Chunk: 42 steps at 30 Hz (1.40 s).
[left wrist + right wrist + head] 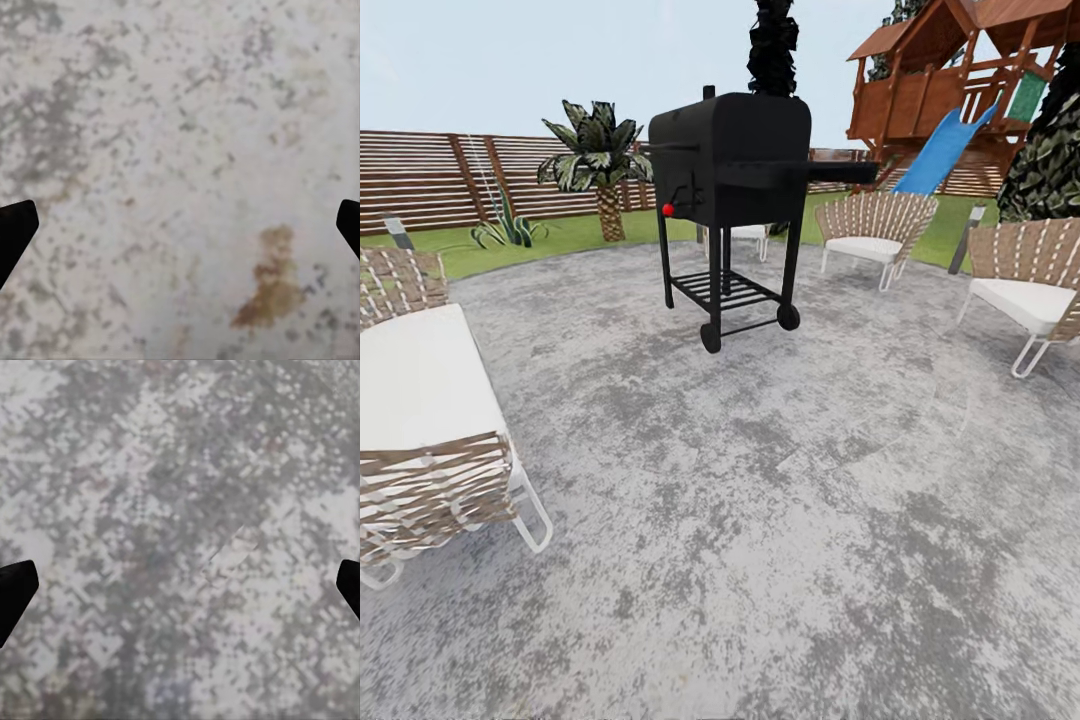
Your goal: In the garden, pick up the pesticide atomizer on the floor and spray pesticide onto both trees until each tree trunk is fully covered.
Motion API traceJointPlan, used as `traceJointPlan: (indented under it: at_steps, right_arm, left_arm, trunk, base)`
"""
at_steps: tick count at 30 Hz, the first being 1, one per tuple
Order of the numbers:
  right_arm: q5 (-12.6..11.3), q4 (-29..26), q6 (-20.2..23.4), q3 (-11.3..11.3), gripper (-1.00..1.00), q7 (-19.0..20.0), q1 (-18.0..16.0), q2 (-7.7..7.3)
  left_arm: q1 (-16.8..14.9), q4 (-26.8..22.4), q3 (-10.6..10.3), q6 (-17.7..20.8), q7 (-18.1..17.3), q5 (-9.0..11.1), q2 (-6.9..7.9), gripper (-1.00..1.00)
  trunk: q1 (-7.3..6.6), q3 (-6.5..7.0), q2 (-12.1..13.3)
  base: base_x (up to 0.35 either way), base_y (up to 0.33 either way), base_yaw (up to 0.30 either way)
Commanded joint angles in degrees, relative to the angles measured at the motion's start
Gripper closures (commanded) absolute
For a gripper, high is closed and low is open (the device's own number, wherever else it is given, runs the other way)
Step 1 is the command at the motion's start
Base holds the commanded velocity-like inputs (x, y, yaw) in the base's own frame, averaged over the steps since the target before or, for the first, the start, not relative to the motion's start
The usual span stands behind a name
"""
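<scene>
The pesticide atomizer is out of view, and so are the grey-brown tree trunks. Beyond a grey mottled stone patio [760,480], a strip of the garden's green lawn [560,238] runs along the brown slat fence [430,180]. Mottled dark-green foliage [1050,160] hangs at the far right, with no trunk visible under it. In the left wrist view my left gripper [180,232] is open over pale stained paving, its black fingertips [15,232] wide apart. My right gripper [180,592] is also open, with only grey paving between its fingertips [15,592].
A black wheeled grill [730,200] stands straight ahead. Woven chairs with white cushions stand at the left [430,430], back right [875,235] and right [1030,290]. A short palm [600,165], a black cypress-like tree [772,45] and a wooden playset with a blue slide [950,100] lie behind.
</scene>
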Motion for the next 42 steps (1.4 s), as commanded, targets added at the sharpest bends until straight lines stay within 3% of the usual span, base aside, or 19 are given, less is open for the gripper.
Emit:
traceJointPlan:
  at_steps: [1,23,42]
  right_arm:
    - [0.04,0.01,-0.15,0.00,-1.00,0.03,-0.01,0.01]
    - [0.10,-0.34,-0.24,-0.05,-1.00,0.01,-0.01,-0.50]
    - [0.20,0.00,-3.30,0.32,-1.00,0.49,-0.01,-0.22]
  left_arm:
    - [-0.02,0.04,0.00,-0.18,0.02,-0.02,0.03,-1.00]
    - [-2.12,-2.46,-0.01,0.47,1.07,0.17,-0.60,-1.00]
    - [-1.59,-2.11,0.16,-0.16,1.34,0.14,0.15,-1.00]
  trunk:
    - [-0.01,-0.07,-0.01]
    - [-0.01,-0.13,-0.01]
    - [-0.01,-0.15,-0.01]
  base:
    - [0.160,0.000,0.000]
    - [0.320,-0.106,0.000]
    - [0.339,-0.056,0.003]
